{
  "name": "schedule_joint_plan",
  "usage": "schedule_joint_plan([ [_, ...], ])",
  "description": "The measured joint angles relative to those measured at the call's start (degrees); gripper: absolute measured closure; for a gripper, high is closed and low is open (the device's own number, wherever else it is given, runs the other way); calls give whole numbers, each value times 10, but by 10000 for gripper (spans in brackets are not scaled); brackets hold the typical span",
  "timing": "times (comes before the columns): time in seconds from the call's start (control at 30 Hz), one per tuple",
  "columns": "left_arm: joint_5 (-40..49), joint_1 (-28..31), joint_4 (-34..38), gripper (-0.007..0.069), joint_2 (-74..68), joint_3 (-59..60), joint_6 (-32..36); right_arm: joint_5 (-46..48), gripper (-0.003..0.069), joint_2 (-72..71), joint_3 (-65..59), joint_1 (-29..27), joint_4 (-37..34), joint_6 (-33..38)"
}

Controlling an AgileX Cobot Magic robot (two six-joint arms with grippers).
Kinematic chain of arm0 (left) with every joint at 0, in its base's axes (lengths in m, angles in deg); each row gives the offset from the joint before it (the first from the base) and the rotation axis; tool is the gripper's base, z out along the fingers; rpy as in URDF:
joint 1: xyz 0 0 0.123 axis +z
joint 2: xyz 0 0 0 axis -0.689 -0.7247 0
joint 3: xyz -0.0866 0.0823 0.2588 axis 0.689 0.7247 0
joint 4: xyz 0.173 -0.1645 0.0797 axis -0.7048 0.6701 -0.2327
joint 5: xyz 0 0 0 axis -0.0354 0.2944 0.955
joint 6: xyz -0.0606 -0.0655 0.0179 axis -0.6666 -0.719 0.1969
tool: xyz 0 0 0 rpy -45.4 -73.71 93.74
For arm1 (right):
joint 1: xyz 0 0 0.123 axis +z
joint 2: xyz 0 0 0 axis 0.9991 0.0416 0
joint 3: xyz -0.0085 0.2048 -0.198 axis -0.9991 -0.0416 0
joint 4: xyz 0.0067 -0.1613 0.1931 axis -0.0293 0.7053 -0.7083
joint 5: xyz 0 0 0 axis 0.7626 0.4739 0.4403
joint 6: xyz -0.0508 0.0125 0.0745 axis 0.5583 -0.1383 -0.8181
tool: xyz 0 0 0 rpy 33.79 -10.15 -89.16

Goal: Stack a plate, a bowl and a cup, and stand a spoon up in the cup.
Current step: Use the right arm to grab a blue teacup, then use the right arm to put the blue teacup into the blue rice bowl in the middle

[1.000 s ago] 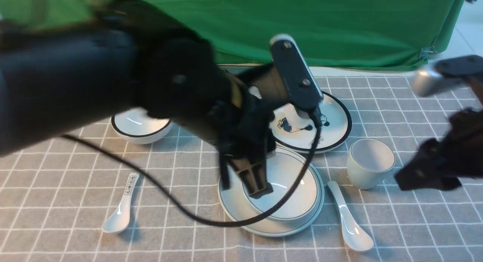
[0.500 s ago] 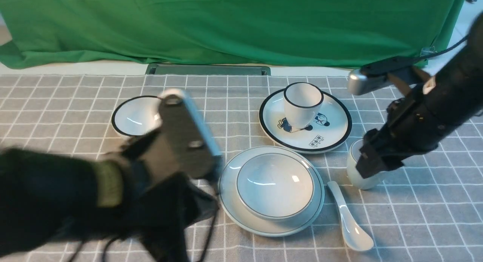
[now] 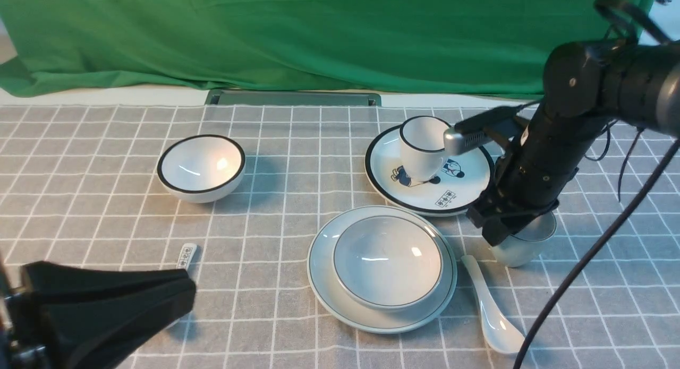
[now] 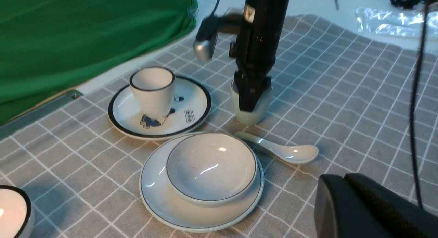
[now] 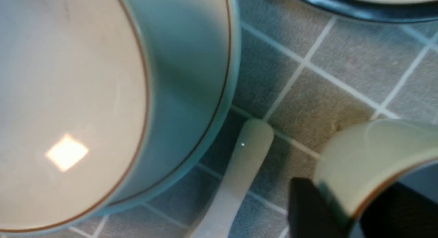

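The cup (image 3: 523, 250) stands upright on the grey checked tabletop (image 3: 265, 225). The right gripper (image 3: 499, 233) reaches down onto it from above. Its jaws straddle the cup's wall, one finger inside the rim and one (image 5: 304, 210) outside, and they are drawn narrow. Whether they already pinch the wall cannot be told from the pictures.

Just beside the jaws, on the robot's side of them, the spoon (image 3: 491, 310) lies flat. Its handle tip is near the cup's base and its scoop is farther from the jaws, towards the robot.

To the left of the jaws, near but not touching them, the bowl (image 3: 388, 260) sits right way up in the middle of the plate (image 3: 321, 284). The spoon's handle runs close along the plate's rim.

Just beyond the jaws, away from the robot, lies a black-rimmed plate (image 3: 467, 186) with cartoon figures. A black-rimmed cup (image 3: 422, 146) stands upright on it.

Well apart from the jaws, far to their left, a black-rimmed bowl (image 3: 201, 167) rests by itself.

The left gripper (image 3: 106, 300) hangs high at the near left corner, well away from every task piece, with its jaws closed together. Just past their tips shows the handle end of a spoon with black characters (image 3: 186, 255); the rest of it is hidden behind the jaws.

A green cloth (image 3: 319, 34) backs the scene.
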Motion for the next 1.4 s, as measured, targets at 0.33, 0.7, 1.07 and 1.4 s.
schedule_joint_plan([
  [0.33, 23, 0, 0, 616, 10, 0, -1, 43, 571, -104, 2, 96, 11, -23],
  [0.7, 35, 0, 0, 615, 10, 0, -1, 0, 571, -35, 41, 208, 2, -32],
  [1.07, 49, 0, 0, 615, 10, 0, -1, 1, 571, 30, 90, 208, 0, -44],
  [1.4, 49, 0, 0, 615, 10, 0, -1, 17, 435, 30, 92, 208, 0, -61],
])
